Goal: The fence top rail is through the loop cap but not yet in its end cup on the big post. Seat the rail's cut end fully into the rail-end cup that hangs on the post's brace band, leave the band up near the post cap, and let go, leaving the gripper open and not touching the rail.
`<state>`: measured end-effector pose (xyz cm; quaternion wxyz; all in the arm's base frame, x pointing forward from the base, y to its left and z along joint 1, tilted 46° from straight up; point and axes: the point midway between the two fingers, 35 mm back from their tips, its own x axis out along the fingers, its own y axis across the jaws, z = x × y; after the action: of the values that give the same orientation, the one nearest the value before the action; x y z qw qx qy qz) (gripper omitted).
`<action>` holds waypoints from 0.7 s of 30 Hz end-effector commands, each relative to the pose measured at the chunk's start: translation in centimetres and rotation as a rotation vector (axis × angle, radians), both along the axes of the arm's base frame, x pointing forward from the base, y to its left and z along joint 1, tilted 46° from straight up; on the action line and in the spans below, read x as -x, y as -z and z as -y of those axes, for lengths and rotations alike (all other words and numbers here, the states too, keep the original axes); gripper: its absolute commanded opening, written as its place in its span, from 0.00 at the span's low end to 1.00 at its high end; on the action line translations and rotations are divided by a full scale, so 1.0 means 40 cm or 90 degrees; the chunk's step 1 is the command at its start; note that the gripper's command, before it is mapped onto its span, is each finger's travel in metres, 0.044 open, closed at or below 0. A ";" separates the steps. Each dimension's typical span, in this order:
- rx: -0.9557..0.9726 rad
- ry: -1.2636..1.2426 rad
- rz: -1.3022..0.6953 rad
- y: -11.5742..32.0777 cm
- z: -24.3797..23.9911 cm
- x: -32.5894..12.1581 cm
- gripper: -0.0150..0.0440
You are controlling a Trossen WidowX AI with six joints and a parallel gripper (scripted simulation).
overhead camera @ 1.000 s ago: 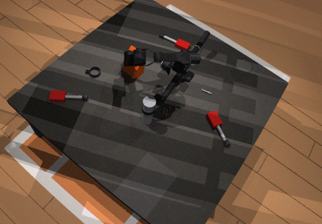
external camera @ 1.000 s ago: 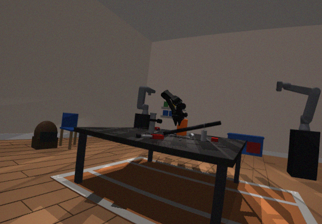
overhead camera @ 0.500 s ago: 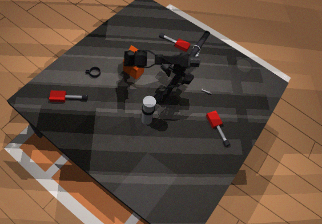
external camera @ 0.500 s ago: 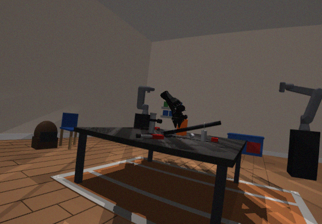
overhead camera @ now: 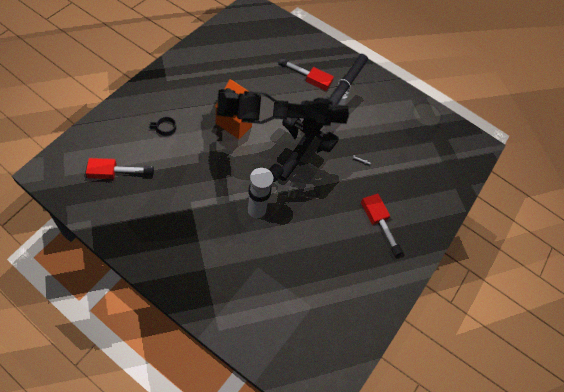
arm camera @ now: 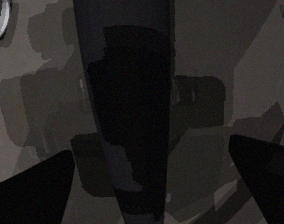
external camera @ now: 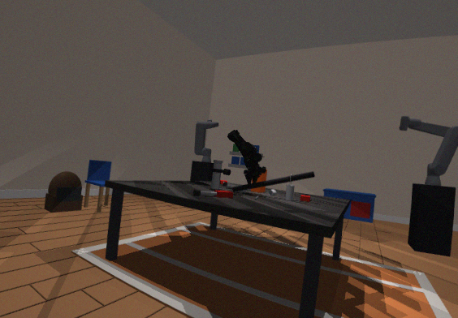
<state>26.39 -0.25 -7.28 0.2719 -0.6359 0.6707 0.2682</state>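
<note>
Between the spread fingers of the empty hand runs the rail.

The top view looks steeply down from high up on the whole dark worktop, set cornerwise in the frame, with wood floor around it. The exterior view stands far back just above worktop height, facing the worktop edge-on toward the room's corner. The wrist view sits very near, looking along the rail between the jaws; all three share that rail.
</note>
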 end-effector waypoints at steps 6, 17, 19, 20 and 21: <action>0.005 -0.002 -0.006 0.025 0.031 0.009 1.00; 0.007 -0.002 -0.006 0.050 0.059 0.014 1.00; 0.007 -0.002 -0.006 0.050 0.059 0.014 0.91; 0.007 -0.002 -0.006 0.050 0.059 0.014 0.87; 0.007 -0.002 -0.006 0.050 0.059 0.014 0.82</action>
<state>26.00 -2.45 -9.24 0.2694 -0.6354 0.6724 0.2674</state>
